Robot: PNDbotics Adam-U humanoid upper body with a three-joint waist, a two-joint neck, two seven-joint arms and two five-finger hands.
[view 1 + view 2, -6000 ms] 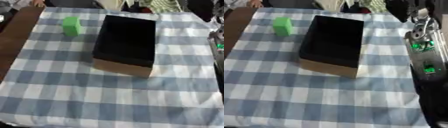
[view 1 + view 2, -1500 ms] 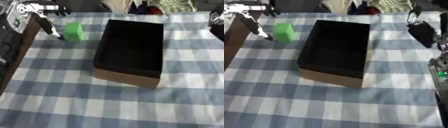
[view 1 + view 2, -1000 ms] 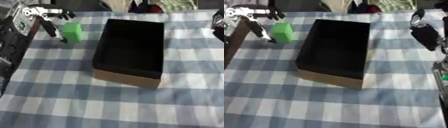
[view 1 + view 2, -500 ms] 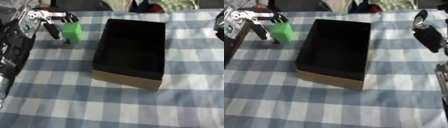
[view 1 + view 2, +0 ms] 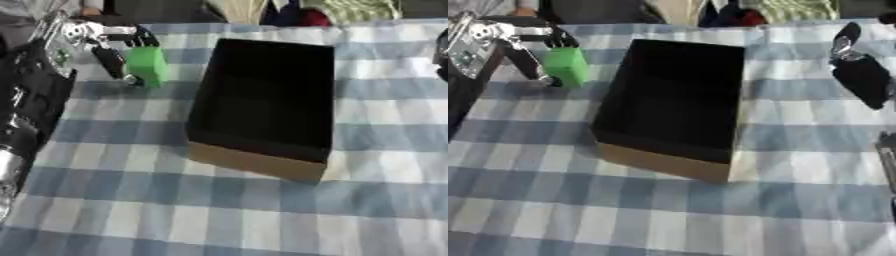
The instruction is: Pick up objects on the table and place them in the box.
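A green block stands on the checked cloth at the far left, just left of the box. My left hand reaches in from the left edge, one finger on the block's far top and the thumb down its left side, pinching it. The open cardboard box has a black inside with nothing in it and lies in the middle. My right hand hangs above the cloth at the right edge, away from the box, with its fingers straight.
The blue and white checked cloth covers the table, with bare room in front of the box. My left forearm runs along the left edge. Bundled fabric and other clutter line the far edge.
My left hand has come in from the left and its finger and thumb have closed onto the green block. The block still stands on the cloth. The right hand has clearly shifted.
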